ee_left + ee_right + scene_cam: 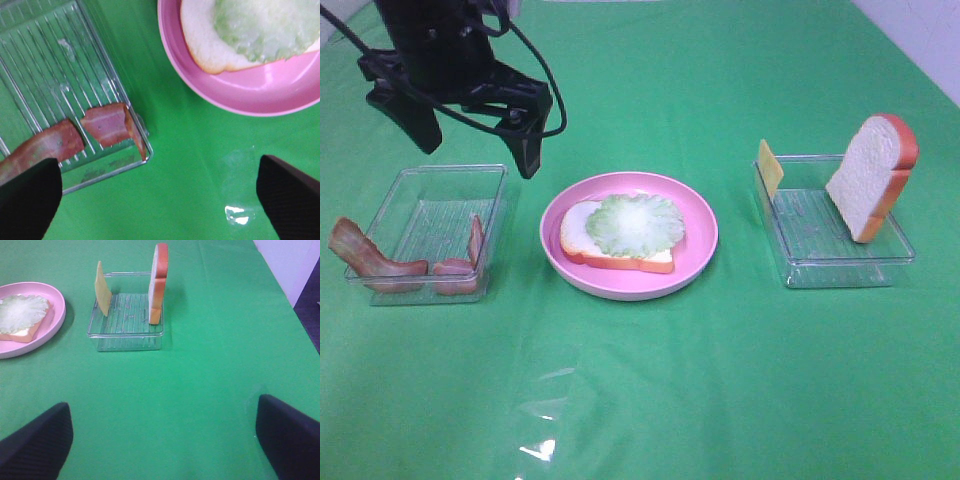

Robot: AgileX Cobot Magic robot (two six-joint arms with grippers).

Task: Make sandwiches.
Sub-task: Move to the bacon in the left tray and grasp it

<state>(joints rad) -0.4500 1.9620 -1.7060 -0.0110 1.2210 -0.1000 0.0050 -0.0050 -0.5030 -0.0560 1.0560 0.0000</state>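
Note:
A bread slice (pixel 582 232) topped with pale green lettuce (pixel 635 223) lies on the pink plate (pixel 705 215) in the middle. Bacon strips (pixel 370 258) hang over the rim of the left clear tray (pixel 440 195); one short strip (pixel 107 125) sits at its corner. My left gripper (pixel 478 140) hovers open and empty above that tray's far side. In the right tray (pixel 820 240) a second bread slice (pixel 870 175) and a yellow cheese square (pixel 771 167) lean upright. My right gripper (pixel 160 440) is open and empty, well short of that tray (pixel 125 325).
Green cloth covers the whole table. The plate (pixel 57 315) stands between the two trays with narrow gaps of cloth on each side. A white wall or edge shows at the far right (pixel 290 260).

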